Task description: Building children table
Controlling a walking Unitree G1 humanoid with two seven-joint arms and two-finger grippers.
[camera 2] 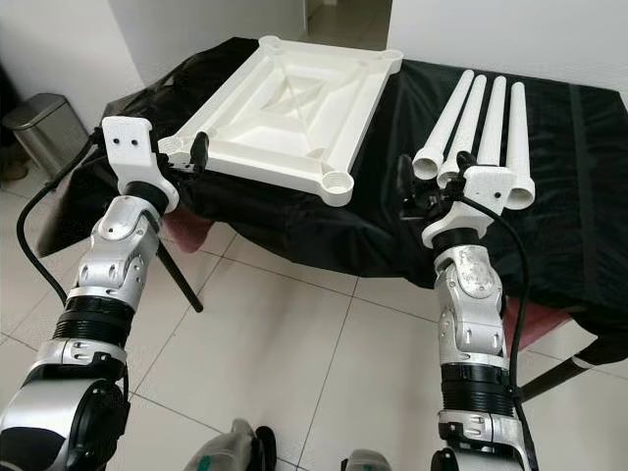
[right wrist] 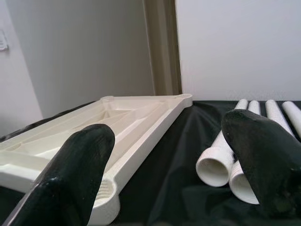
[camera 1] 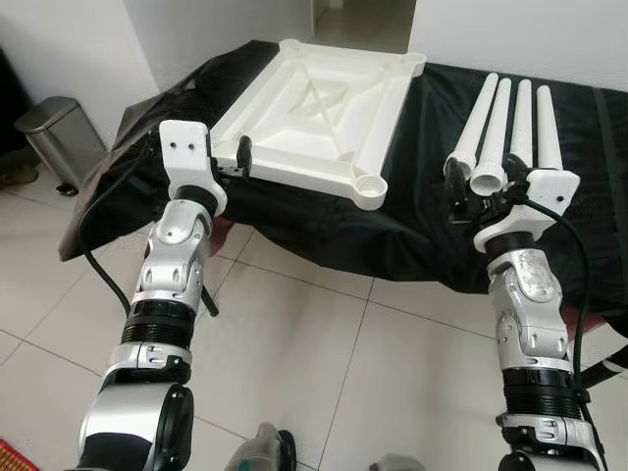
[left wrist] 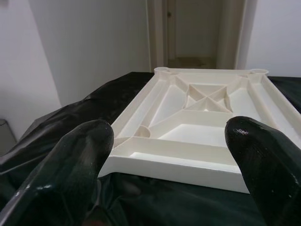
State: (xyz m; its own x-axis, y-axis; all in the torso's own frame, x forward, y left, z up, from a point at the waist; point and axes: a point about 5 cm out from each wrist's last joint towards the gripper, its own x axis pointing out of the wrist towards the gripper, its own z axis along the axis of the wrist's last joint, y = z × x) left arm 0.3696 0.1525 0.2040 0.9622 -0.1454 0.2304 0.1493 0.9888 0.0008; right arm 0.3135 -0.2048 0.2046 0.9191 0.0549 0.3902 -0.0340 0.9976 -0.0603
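Your left gripper (camera 1: 238,157) hovers at the near-left corner of the upturned white tabletop (camera 1: 319,98), fingers spread w/ nothing between; the right gripper (camera 2: 412,191), also spread and empty, sits at the near ends of the four white legs (camera 1: 505,128) lying side by side toward the black-covered table's (camera 1: 294,221) right edge. Both parts look like light, stiff, smooth plastic, prob. slippery, so I'd take one leg across its tube near the open end and aim it at the threaded corner socket (camera 1: 371,185).

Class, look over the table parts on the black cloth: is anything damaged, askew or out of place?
Nothing stands out. The white tabletop lies underside up, undamaged, and the four white legs lie side by side beside it.
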